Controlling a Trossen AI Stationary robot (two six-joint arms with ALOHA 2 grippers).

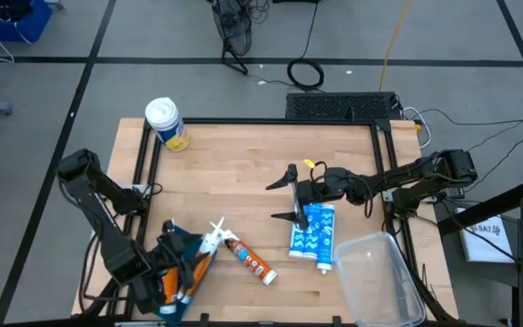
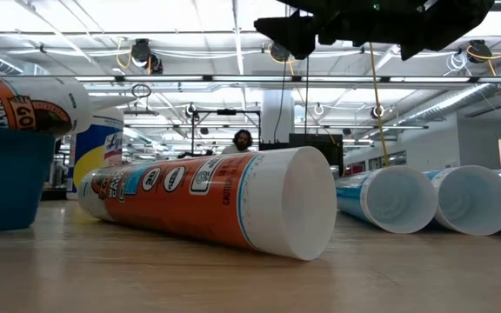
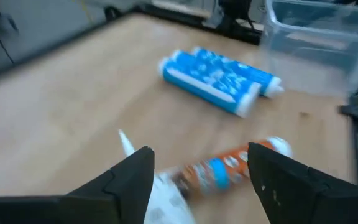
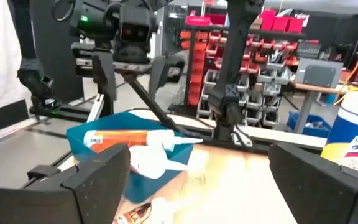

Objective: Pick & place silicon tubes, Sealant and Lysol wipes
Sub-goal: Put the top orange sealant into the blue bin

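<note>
Left gripper (image 1: 187,263): fingers apart above blue bin (image 1: 178,257), near left.
Right gripper (image 1: 286,197): fingers apart, beside blue tubes (image 1: 312,230).
Lysol wipes (image 1: 167,123): upright, far left.

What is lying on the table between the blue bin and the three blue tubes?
In the high view, one orange sealant tube lies on the wood between the blue bin and the three blue tubes.
</note>
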